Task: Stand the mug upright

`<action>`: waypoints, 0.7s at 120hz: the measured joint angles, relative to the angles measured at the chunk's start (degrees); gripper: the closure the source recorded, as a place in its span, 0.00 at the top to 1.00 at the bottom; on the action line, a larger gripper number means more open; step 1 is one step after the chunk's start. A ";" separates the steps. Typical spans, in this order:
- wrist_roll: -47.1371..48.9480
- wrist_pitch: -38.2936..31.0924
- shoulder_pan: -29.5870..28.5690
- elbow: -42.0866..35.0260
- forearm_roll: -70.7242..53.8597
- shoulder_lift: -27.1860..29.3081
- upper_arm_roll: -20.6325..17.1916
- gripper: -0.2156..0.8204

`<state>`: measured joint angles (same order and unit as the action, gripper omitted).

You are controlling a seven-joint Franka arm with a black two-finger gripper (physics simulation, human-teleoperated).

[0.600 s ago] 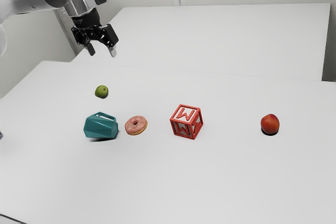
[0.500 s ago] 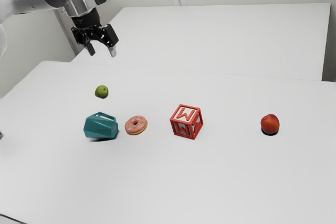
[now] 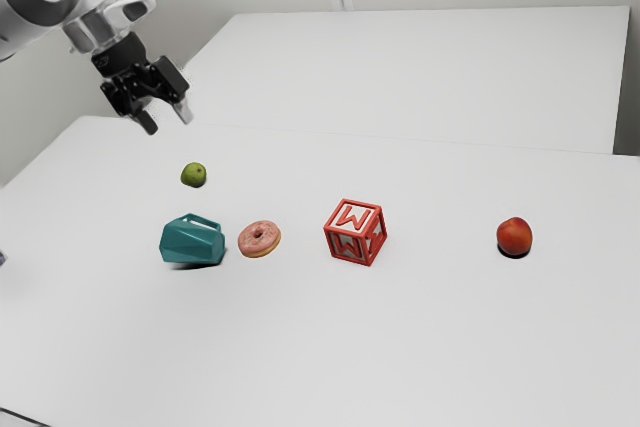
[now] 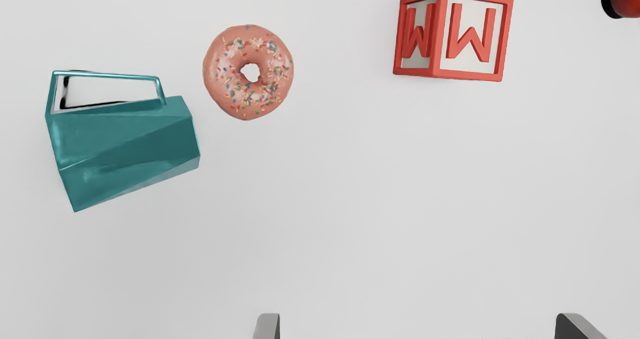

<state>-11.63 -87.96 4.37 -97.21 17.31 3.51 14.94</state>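
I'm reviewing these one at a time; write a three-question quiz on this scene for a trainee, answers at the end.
1. True or false: the teal mug is lying on its side.

2. Which of these lies nearest the mug?
a) the red-framed block
b) the pink doughnut
c) the red fruit

3. Fill in the blank: with its fingers apart and nothing between them, the gripper is ____.

Key: 1. true; 2. b; 3. open
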 joint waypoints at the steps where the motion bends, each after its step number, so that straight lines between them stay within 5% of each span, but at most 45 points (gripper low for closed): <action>1: -0.23 0.19 -0.41 -0.24 0.37 0.00 0.39 0.79; 39: -9.81 4.68 -19.96 -3.90 9.80 -6.51 5.12 0.79; 64: -17.28 -0.75 -13.10 -11.13 16.59 -9.15 5.17 0.79; 84: -22.15 -4.51 -15.84 -13.94 20.34 -11.80 5.19 0.79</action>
<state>-33.78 -92.48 -11.47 -111.15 37.66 -8.29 20.13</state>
